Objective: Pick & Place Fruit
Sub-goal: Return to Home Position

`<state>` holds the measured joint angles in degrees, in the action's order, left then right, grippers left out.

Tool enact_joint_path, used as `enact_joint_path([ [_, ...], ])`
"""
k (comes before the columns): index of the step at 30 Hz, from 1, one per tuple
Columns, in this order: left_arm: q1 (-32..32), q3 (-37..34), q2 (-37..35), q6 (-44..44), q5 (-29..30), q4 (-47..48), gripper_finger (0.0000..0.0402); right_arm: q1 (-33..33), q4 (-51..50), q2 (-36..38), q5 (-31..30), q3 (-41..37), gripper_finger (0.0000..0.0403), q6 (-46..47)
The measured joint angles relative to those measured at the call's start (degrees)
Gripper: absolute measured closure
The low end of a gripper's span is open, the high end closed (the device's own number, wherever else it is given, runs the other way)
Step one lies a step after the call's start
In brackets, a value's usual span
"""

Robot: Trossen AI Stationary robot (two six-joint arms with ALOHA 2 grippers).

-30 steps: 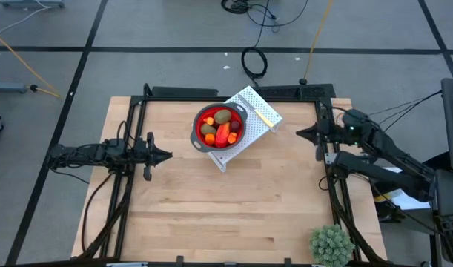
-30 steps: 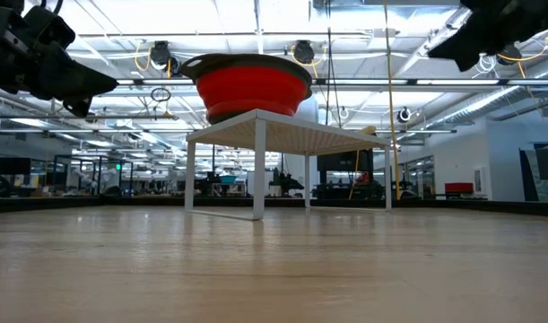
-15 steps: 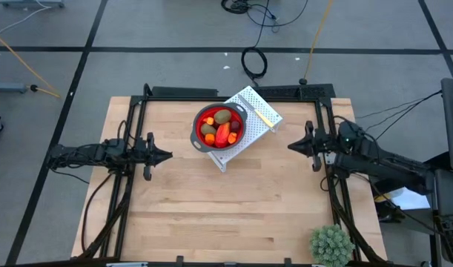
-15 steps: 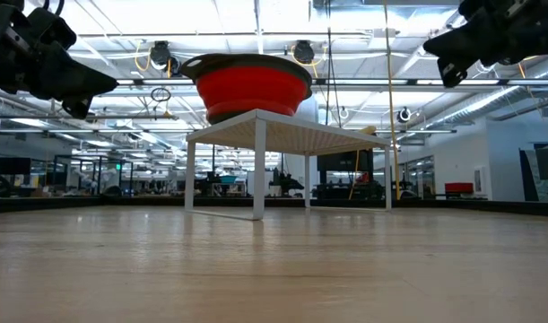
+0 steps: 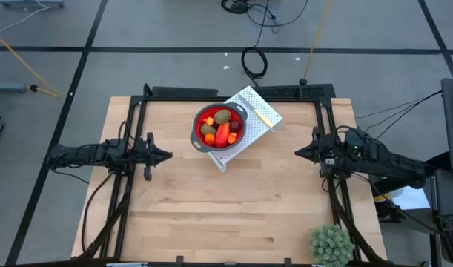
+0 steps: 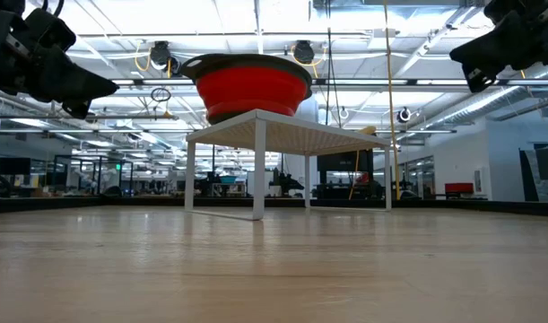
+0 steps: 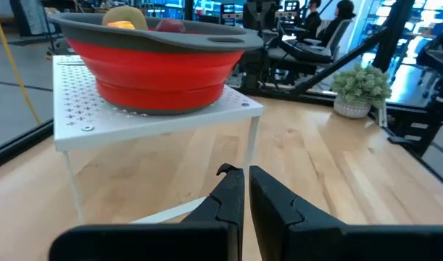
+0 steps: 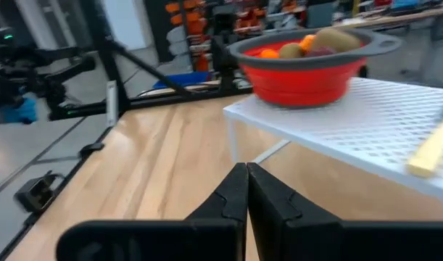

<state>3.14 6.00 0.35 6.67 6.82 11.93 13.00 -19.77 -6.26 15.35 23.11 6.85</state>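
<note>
Pale wooden tabletop (image 5: 211,215) sits on a grey floor crossed by dark lines, with cables lying beyond its far edge. The low view looks across it into a wide, brightly lit hall. Near the far edge stands a white perforated shelf (image 5: 239,150). On it is a red strainer bowl (image 5: 196,126) holding the fruit (image 5: 223,132), and a yellow knife (image 5: 265,115) lies on the shelf beside the bowl. My left end effector (image 5: 167,156) hovers at the tabletop's left side, fingers nearly together, empty. My right end effector (image 5: 299,153) hovers at the right side, fingers pressed together, empty. From the low view the bowl's wall hides the fruit entirely. At the near right corner, a spiky green plant ball (image 5: 331,246) is cut off by the frame.
</note>
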Motion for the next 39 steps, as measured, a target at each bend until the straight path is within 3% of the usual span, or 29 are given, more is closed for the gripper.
enact_joint_path([
  [4, 0.0, 0.0, 0.0, -0.2, 2.0, 0.0, 0.0380, 0.0, -2.7, 4.3, -4.5, -0.1, 0.0403, -0.1],
  [7, 0.0, 0.0, 0.0, -0.6, 3.3, 0.2, 0.0380, 0.0, 1.9, 6.2, -6.5, -2.1, 0.0403, -0.4],
  [16, 0.0, 0.0, 0.0, -2.3, 5.3, 0.4, 0.0380, 0.0, 12.3, 6.0, -6.0, -11.9, 0.0403, 2.9],
  [26, 0.0, 0.0, 0.0, -3.4, 5.3, 0.4, 0.0380, 0.0, 2.1, 6.0, -0.2, -12.0, 0.0403, 3.2],
  [30, 0.0, 0.0, 0.0, -3.3, 5.6, 0.4, 0.0380, 0.0, 5.5, 6.0, -0.6, -12.0, 0.0403, 2.5],
  [35, 0.0, 0.0, 0.0, -3.2, 5.6, 0.6, 0.0380, 0.0, 8.8, 6.0, -7.7, -12.0, 0.0403, 1.7],
  [39, 0.0, 0.0, 0.0, -3.0, 5.6, 0.6, 0.0380, 0.0, 8.7, 6.0, -8.0, -12.0, 0.0403, 0.9],
])
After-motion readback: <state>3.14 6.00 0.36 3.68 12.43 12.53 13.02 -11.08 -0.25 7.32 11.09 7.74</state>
